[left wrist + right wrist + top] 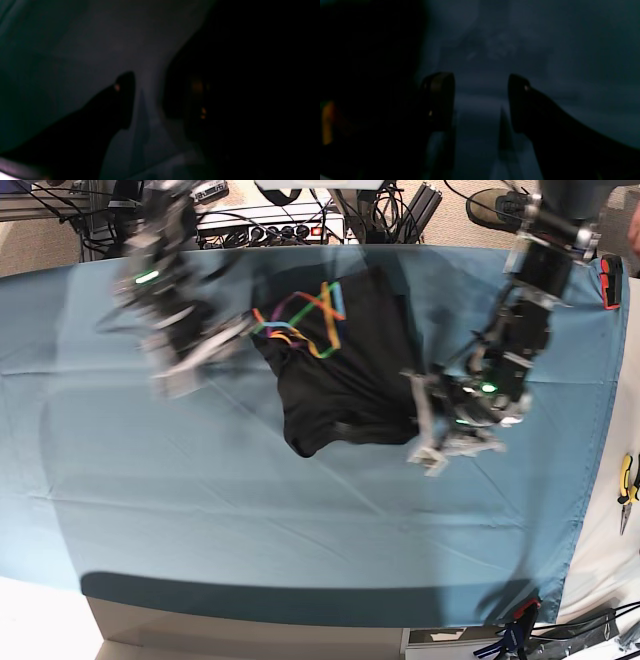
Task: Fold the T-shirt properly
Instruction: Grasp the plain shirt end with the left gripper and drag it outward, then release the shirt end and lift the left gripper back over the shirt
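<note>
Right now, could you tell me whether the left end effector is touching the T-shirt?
Cannot tell. In the base view the left end effector sits at the T-shirt's edge, blurred; the left wrist view is too dark.

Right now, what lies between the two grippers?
In the base view, the black T-shirt on the teal cloth lies between the left gripper and the right gripper.

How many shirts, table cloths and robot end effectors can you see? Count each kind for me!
T-shirt: 1
Table cloth: 1
End effectors: 2, the left end effector and the right end effector
Total: 4
</note>
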